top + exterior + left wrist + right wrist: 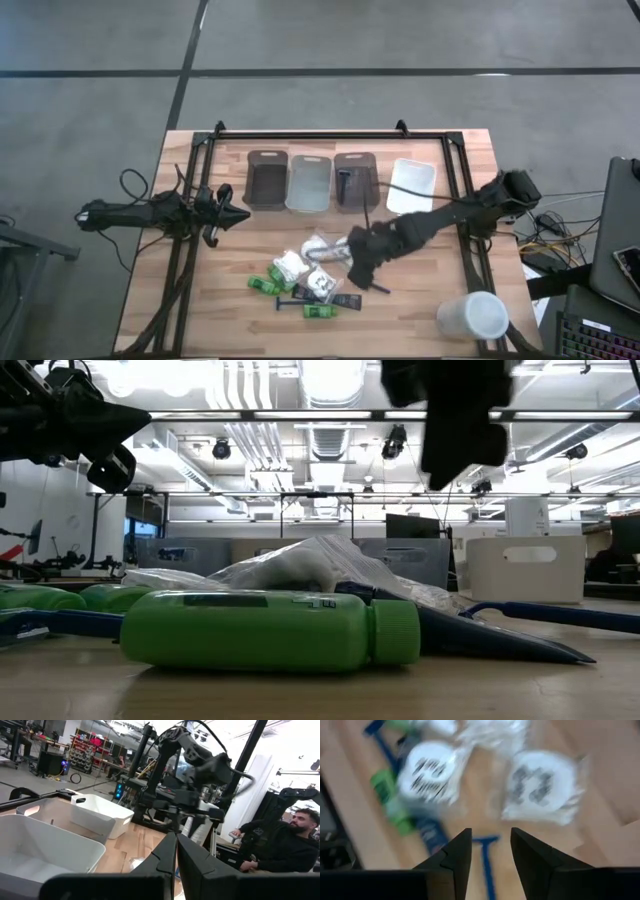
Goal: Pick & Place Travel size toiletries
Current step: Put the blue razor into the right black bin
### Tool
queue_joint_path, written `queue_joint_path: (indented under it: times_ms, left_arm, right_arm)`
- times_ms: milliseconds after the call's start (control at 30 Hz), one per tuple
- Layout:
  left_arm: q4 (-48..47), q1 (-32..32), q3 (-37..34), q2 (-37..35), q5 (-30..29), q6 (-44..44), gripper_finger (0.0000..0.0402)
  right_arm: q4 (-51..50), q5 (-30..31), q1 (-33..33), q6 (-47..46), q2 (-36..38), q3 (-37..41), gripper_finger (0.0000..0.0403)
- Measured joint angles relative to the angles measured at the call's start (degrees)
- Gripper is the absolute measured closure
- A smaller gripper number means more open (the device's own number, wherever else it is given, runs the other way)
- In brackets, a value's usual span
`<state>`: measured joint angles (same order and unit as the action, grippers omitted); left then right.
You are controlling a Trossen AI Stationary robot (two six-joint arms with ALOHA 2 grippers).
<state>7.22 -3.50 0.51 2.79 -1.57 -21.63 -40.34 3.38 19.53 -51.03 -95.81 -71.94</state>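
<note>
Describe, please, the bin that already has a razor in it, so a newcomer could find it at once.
Four bins stand in a row along the table's far edge. Counting from the left arm's side, take the third bin, a dark grey one next to the white bin. It alone holds a dark razor; its neighbours look empty.

Both slim, jointed, matte black robot arms [440, 212] trail thin black cables (one loops at nine o'clock). The right gripper [490, 851] has two black, angular, wedge-shaped plastic fingers [532, 857] with stepped inner faces.
</note>
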Motion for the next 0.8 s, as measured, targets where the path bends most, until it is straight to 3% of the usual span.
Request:
queue_joint_path:
  times_ms: [333,600,800]
  left_arm:
    - [0.0,0.0,0.0,0.0,0.0,0.0,0.0383]
    - [-0.2,0.0,0.0,0.0,0.0,0.0,0.0383]
    - [-0.3,0.0,0.0,0.0,0.0,0.0,0.0383]
  right_arm:
    - [0.6,0.9,4.5,0.6,-0.3,0.3,0.0177]
    - [0.5,-0.3,5.4,11.8,-5.0,-0.6,0.01]
    - [0.0,-0.4,6.0,8.5,-7.6,-2.0,0.0075]
